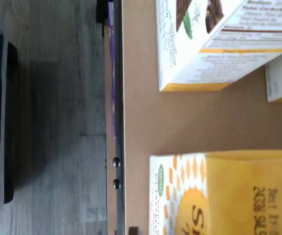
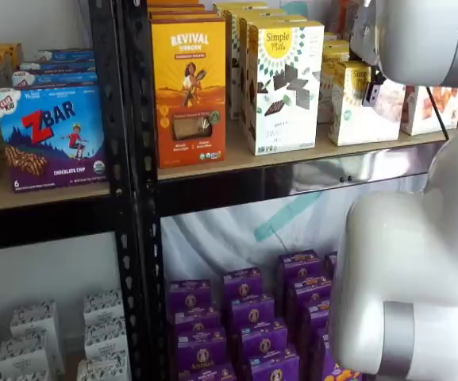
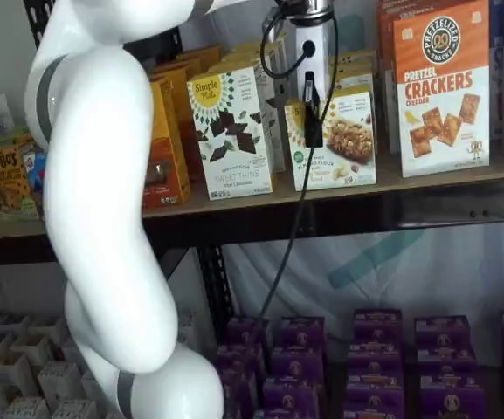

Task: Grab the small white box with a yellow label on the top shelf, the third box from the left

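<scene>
The small white box (image 3: 343, 144) stands on the top shelf (image 3: 426, 182), with a yellow sunburst label, a green dot and a pale food picture. It also shows in a shelf view (image 2: 354, 111) and, from above, in the wrist view (image 1: 177, 196) with its yellow top. My gripper (image 3: 311, 131) hangs right in front of the box's left part. Only one black finger shows, side-on, with a cable beside it, so I cannot tell if it is open or shut. In a shelf view the gripper (image 2: 370, 94) shows as a dark piece against the box's front. Nothing is held.
A taller white carton with chocolate shapes (image 3: 230, 131) stands left of the box, and an orange Revival box (image 2: 189, 87) beyond it. A pretzel crackers carton (image 3: 441, 87) stands to the right. Purple boxes (image 3: 374, 367) fill the lower shelf. My white arm (image 3: 103, 192) blocks much of both shelf views.
</scene>
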Tool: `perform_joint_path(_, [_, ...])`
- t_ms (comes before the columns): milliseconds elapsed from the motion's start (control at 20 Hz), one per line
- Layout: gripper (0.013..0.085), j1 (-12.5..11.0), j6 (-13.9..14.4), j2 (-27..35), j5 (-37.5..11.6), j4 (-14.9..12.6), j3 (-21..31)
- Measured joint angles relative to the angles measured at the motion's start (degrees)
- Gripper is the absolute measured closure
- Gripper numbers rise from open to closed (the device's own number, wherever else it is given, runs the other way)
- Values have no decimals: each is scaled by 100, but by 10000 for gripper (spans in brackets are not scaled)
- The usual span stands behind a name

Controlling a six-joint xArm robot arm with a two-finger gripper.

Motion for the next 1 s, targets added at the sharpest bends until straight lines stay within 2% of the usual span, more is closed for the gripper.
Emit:
perform_joint_path(100, [370, -3, -1, 8, 22, -6, -16])
perform_joint_path(150, [410, -6, -4, 7, 22, -7, -17])
perform_joint_path(200, [410, -8, -6, 6, 24, -7, -17])
perform_joint_path(300, [490, -15, -11, 6, 34, -2, -23])
perform_joint_path(500, [490, -32, -26, -10, 19, 12, -13])
perform_joint_path(550, [530, -36, -29, -6, 34, 14, -23])
perform_joint_path(650, [530, -46, -35, 0, 61, 18, -40])
perform_joint_path(750, [610, -54, -41, 1, 73, 21, -45])
perform_joint_path(1000, [610, -75, -63, -20, 79, 11, -32])
